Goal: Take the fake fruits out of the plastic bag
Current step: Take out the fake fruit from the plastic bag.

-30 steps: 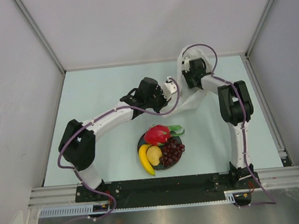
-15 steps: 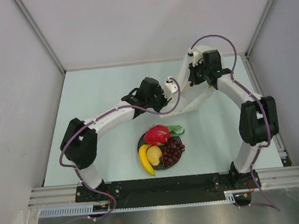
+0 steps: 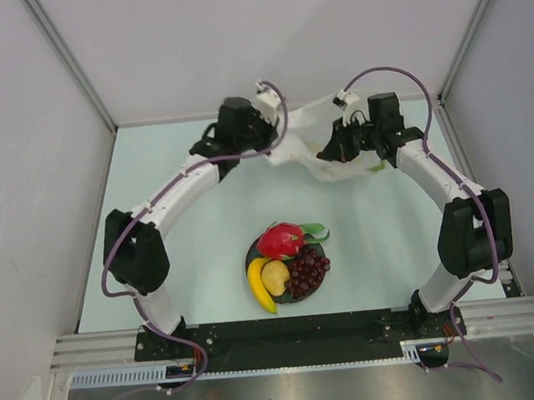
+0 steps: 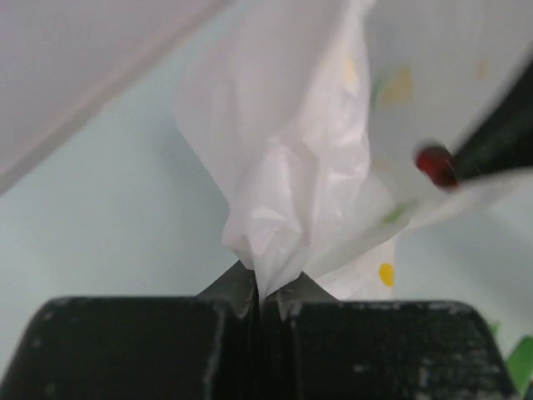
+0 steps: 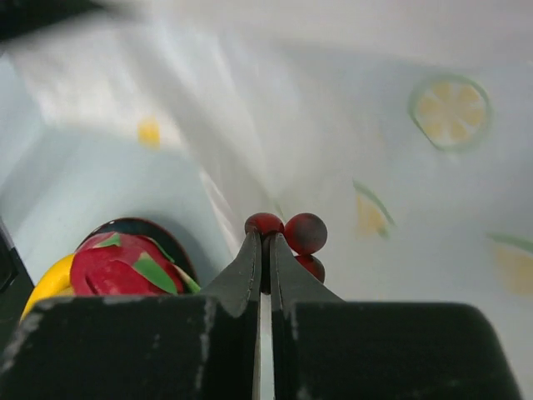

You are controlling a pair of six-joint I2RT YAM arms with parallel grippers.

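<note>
The plastic bag (image 3: 305, 120) hangs stretched between my two grippers at the back of the table. My left gripper (image 3: 274, 149) is shut on a bunched edge of the bag (image 4: 291, 167), as the left wrist view (image 4: 261, 287) shows. My right gripper (image 3: 334, 147) is shut on a small cluster of dark red grapes (image 5: 305, 233), held against the bag (image 5: 400, 167). The dragon fruit (image 3: 280, 241), round yellow fruit (image 3: 275, 276), banana (image 3: 259, 287) and grape bunch (image 3: 309, 271) lie on the dark plate (image 3: 250, 258).
The plate of fruit sits near the front middle, between the two arm bases. In the right wrist view the dragon fruit (image 5: 117, 268) and plate rim (image 5: 158, 228) show at lower left. Grey walls close in the table at the back and both sides.
My left gripper has moved back and to the left, pulling the bag with it. My right arm has swung out to the right, its gripper now pointing left into the bag.
</note>
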